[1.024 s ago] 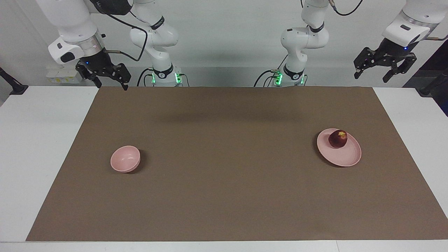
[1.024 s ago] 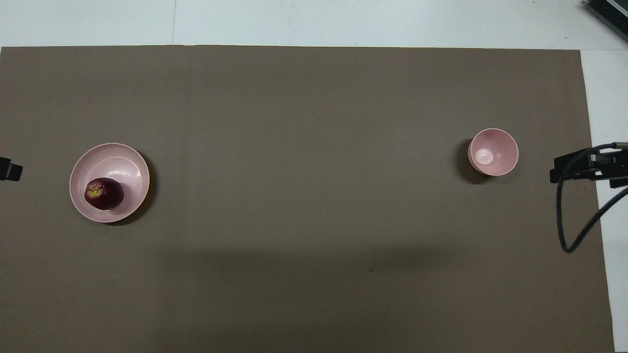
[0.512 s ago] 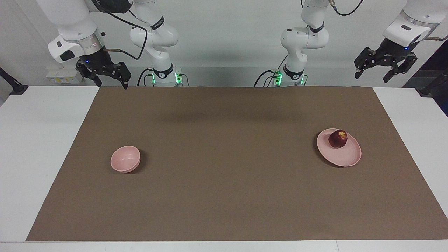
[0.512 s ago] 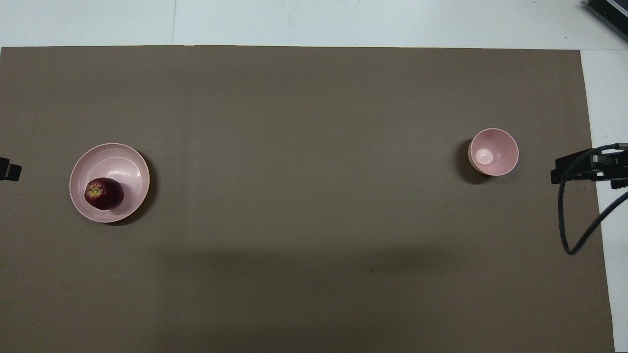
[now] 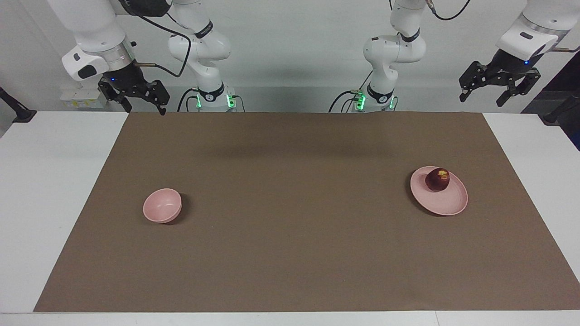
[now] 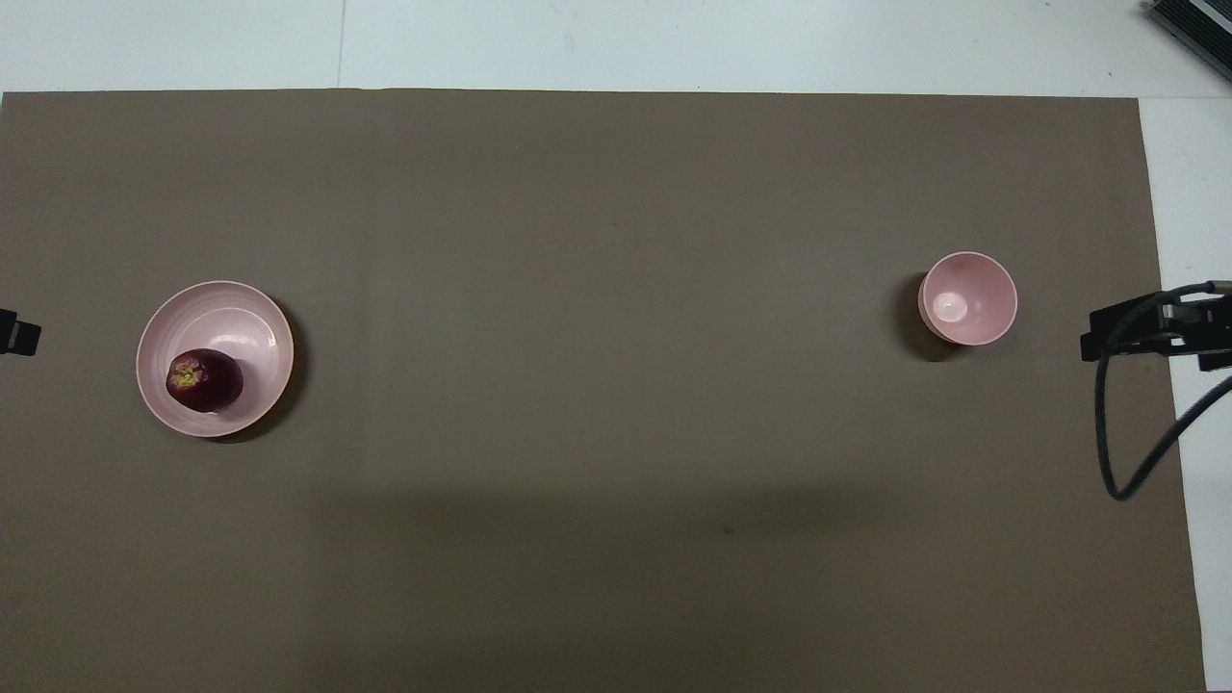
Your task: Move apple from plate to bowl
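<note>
A small dark red apple (image 5: 437, 179) (image 6: 204, 380) lies on the pale pink plate (image 5: 446, 203) (image 6: 241, 318), on the part of the plate nearer to the robots, toward the left arm's end of the table. The small pale pink bowl (image 5: 162, 206) (image 6: 967, 297) stands empty toward the right arm's end. My left gripper (image 5: 481, 97) (image 6: 19, 337) hangs open, high above the table's edge at its own end, well apart from the plate. High over the mat's edge at its own end, my right gripper (image 5: 144, 108) (image 6: 1150, 332) is open too and holds nothing.
A brown mat (image 5: 290, 235) covers most of the white table (image 5: 50, 181). A black cable (image 6: 1107, 433) loops down from the right arm near the bowl's end of the mat.
Both raised grippers have stayed where they were. The apple, plate and bowl have not moved.
</note>
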`<state>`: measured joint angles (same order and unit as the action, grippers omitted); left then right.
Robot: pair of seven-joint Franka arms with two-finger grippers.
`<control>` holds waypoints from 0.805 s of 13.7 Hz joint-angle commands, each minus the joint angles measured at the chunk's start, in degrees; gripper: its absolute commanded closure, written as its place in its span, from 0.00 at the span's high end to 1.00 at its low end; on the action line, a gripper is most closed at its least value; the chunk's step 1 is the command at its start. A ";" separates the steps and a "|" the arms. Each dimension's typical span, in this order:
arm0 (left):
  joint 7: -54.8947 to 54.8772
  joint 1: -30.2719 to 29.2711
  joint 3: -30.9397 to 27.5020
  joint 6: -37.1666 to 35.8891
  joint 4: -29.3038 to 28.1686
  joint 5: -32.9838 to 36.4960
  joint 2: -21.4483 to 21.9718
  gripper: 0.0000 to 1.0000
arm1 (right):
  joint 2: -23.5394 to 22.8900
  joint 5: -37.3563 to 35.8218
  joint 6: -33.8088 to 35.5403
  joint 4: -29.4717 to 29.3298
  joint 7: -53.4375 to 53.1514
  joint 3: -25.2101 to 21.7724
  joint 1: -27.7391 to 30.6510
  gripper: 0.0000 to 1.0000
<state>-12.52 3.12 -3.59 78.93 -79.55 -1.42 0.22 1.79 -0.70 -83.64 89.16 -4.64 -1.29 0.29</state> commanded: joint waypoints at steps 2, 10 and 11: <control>0.21 -0.75 0.52 0.08 -1.31 0.02 1.27 1.00 | 0.67 0.97 0.94 -0.04 1.03 0.15 0.41 1.00; -0.14 -0.75 0.34 2.97 -5.16 0.02 3.02 1.00 | 0.58 0.88 0.58 -0.04 1.12 0.15 0.67 1.00; -0.23 -0.75 0.25 4.72 -7.09 0.02 3.81 1.00 | 0.58 0.88 0.50 -0.04 1.12 0.15 0.67 1.00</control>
<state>-12.52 3.12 -3.62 79.92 -81.19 -1.42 0.92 1.79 -0.70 -83.64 89.16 -4.64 -1.30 0.36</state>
